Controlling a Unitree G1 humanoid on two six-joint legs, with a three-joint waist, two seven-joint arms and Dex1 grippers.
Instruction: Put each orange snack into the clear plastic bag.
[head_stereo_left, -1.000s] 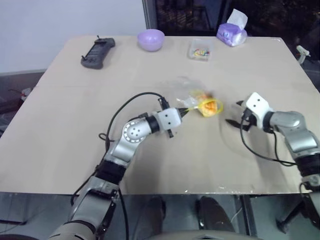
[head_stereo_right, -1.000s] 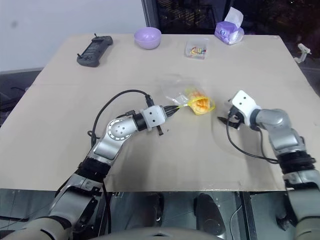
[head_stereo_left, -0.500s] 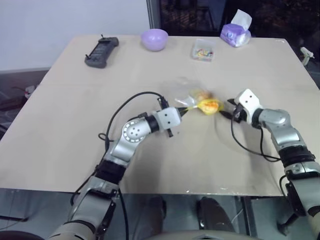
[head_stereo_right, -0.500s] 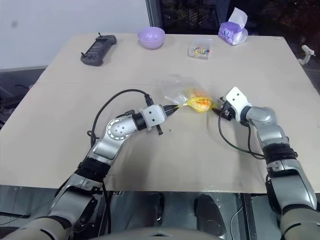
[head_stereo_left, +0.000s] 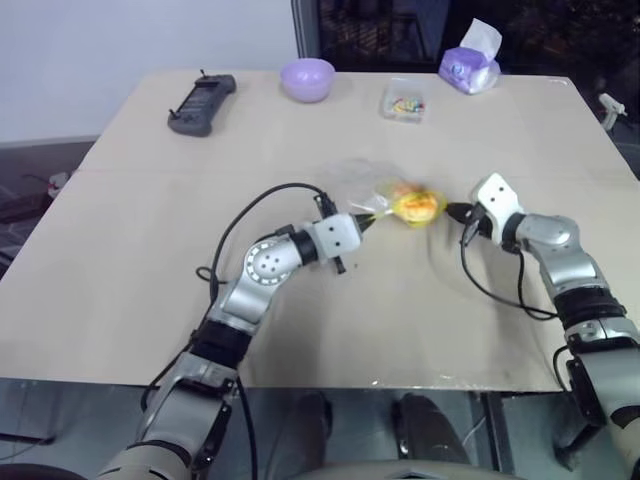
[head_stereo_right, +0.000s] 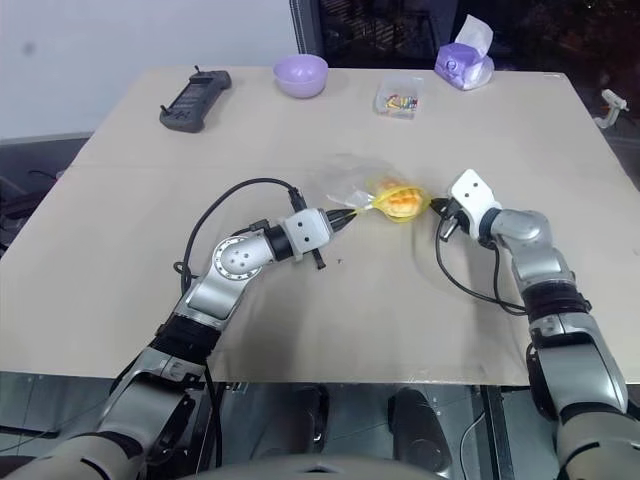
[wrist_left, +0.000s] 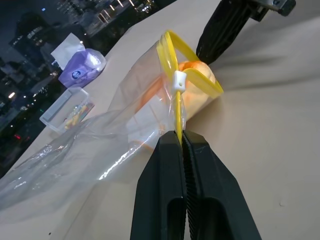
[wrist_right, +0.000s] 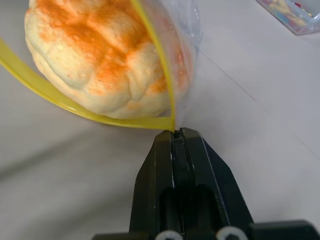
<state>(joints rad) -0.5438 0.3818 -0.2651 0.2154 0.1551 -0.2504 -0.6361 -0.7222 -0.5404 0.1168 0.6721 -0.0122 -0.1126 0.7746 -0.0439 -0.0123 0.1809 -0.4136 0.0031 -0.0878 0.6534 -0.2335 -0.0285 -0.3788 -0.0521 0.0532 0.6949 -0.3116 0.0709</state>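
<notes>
Large beige table (head_stereo_left: 130, 250) is filling most of the head views, matte top, faint seam line running across it about a third of the way down. White wall (head_stereo_left: 130, 40) is standing behind the far left edge. Dark window (head_stereo_left: 380, 30) is sitting behind the far right half, night outside with small city lights showing in the left wrist view. Grey floor (head_stereo_left: 30, 175) is showing off the table's left side, some cables lying there. Near edge of the table is dropping off to dark floor below. Light is falling evenly from overhead, soft shadows only.
</notes>
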